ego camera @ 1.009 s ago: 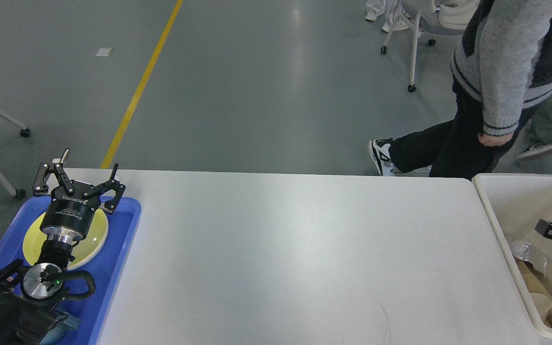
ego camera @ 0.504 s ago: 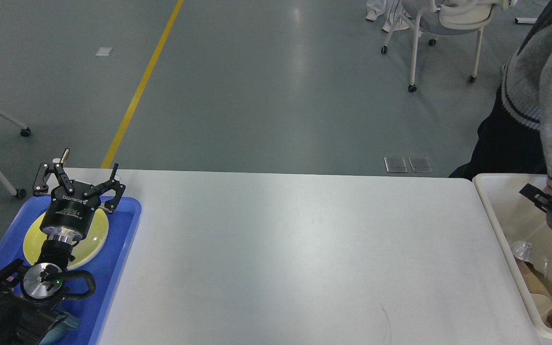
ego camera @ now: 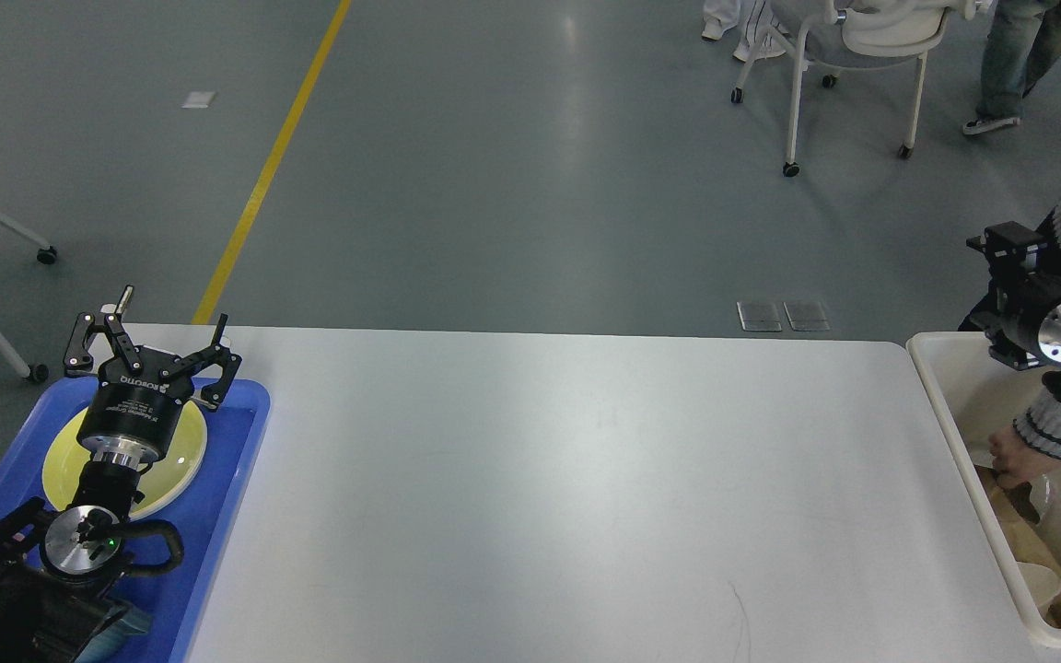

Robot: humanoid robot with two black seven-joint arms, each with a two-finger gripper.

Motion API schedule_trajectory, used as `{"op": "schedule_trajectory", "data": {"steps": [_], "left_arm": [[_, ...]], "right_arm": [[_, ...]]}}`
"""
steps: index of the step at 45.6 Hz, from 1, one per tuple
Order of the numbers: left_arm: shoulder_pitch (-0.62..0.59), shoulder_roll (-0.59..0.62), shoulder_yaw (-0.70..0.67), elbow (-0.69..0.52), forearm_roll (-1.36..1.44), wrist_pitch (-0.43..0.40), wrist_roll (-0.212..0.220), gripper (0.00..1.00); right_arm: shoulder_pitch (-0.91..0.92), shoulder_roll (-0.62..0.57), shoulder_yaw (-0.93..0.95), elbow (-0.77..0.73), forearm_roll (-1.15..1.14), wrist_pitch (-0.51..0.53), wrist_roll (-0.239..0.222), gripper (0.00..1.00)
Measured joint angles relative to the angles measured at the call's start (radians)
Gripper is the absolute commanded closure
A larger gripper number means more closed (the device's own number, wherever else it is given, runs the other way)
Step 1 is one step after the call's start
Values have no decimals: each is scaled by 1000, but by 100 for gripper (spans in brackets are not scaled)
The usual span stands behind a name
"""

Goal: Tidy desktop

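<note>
At nine o'clock in our view, our left gripper [ego camera: 154,336] hangs over the far end of a blue tray [ego camera: 234,460], its two black fingers spread wide apart with nothing between them. Beneath its wrist lies a pale yellow plate [ego camera: 182,451] resting in the tray, partly hidden by our own arm. Toward three o'clock, our right gripper [ego camera: 1005,249] is raised above the far corner of a cream-white bin [ego camera: 954,433]; we see it dark and nearly end-on, so we cannot tell whether its fingers stand apart or together. Just beside it a person's hand [ego camera: 1009,456], coming out of a grey striped sleeve [ego camera: 1060,425], reaches down into the bin, where brown paper [ego camera: 1019,534] and a pale cup [ego camera: 1042,582] lie. Between tray and bin stretches the desktop [ego camera: 567,497], the wide white-grey surface filling the middle and six o'clock part of our view, with the tray sitting on its left edge and the bin set against its right edge. Beyond it, at twelve o'clock, we see grey floor with a yellow line [ego camera: 268,166] running toward eleven o'clock, and a wheeled chair [ego camera: 848,41] toward one o'clock.
</note>
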Motion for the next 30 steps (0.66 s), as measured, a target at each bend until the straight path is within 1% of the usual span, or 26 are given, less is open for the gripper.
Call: {"op": "schedule_trajectory", "data": {"steps": [6, 9, 12, 15, 17, 24, 28, 30], "left_arm": [[0, 0, 0, 0, 0, 0, 0, 3], [0, 0, 0, 0, 0, 0, 0, 3], [0, 0, 0, 0, 0, 0, 0, 3], [0, 0, 0, 0, 0, 0, 0, 3], [0, 0, 0, 0, 0, 0, 0, 3], [0, 0, 0, 0, 1, 0, 0, 3], [0, 0, 0, 0, 1, 0, 0, 3], [0, 0, 0, 0, 1, 0, 0, 3]], "right_arm": [[-3, 3, 250, 96, 8, -2, 13, 0], [-14, 4, 397, 140, 8, -11, 27, 0], [-36, 9, 532, 173, 7, -29, 58, 0], [-63, 30, 620, 198, 5, -42, 100, 0], [-74, 45, 645, 211, 4, -45, 130, 0], [-122, 83, 674, 244, 3, -47, 257, 0], [-144, 112, 675, 253, 3, -48, 300, 0], [-148, 120, 675, 254, 3, -48, 310, 0]]}}
